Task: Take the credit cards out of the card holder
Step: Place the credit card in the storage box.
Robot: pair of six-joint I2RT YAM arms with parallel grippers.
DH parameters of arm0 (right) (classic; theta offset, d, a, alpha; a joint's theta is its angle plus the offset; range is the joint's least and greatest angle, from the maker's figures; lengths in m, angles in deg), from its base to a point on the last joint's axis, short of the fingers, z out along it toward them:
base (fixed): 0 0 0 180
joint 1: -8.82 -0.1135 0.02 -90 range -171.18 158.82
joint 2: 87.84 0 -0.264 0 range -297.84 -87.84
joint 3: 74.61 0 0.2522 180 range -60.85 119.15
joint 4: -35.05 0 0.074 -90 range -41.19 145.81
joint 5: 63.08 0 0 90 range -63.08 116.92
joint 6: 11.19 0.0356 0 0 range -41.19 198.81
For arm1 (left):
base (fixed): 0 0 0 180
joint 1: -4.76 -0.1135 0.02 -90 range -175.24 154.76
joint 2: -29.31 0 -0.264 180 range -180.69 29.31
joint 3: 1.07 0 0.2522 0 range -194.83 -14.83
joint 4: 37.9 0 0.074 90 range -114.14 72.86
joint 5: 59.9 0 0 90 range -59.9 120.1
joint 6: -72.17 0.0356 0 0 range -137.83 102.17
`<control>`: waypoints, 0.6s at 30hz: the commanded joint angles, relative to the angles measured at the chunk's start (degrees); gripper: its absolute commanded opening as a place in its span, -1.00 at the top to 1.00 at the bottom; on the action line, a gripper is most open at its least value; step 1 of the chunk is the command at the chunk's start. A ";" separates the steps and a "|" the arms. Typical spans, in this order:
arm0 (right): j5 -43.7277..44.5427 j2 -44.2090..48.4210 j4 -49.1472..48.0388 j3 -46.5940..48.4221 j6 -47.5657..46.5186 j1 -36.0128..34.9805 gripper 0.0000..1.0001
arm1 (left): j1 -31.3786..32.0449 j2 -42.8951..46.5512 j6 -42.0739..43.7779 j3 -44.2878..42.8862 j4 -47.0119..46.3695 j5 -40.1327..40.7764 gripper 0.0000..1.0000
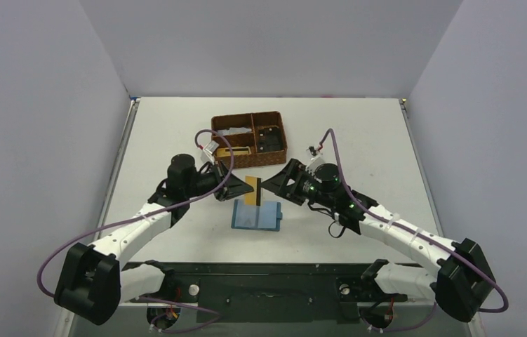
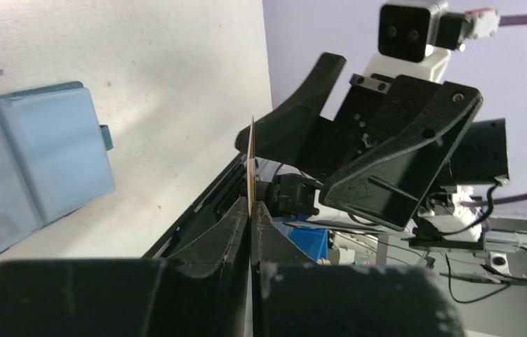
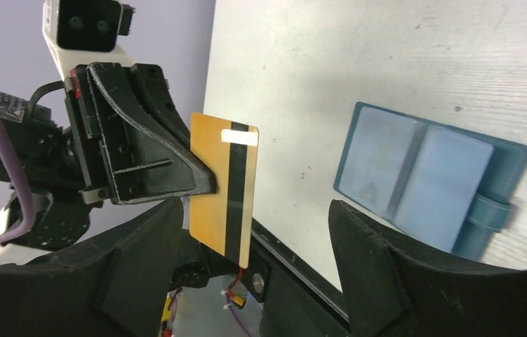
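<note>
Over the tabletop, seen from above, my left gripper [image 1: 238,184] clamps an upright tan-gold flat credit card [image 1: 250,189] near the open teal-blue folding card holder [image 1: 257,215]. Left wrist: fingertips pinch its edge. Right wrist: my right gripper [image 3: 253,217] stands apart, empty.

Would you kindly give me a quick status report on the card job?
Left gripper, jaws shut on credit card, held upright. Right gripper, jaws open beside it. Card holder lies open below. Basket behind, not obstructing.
</note>
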 commanded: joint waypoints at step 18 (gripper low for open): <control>13.23 -1.31 30.10 17.81 -14.25 16.62 -0.51 | -1.94 -12.31 13.48 -31.69 33.00 26.43 1.00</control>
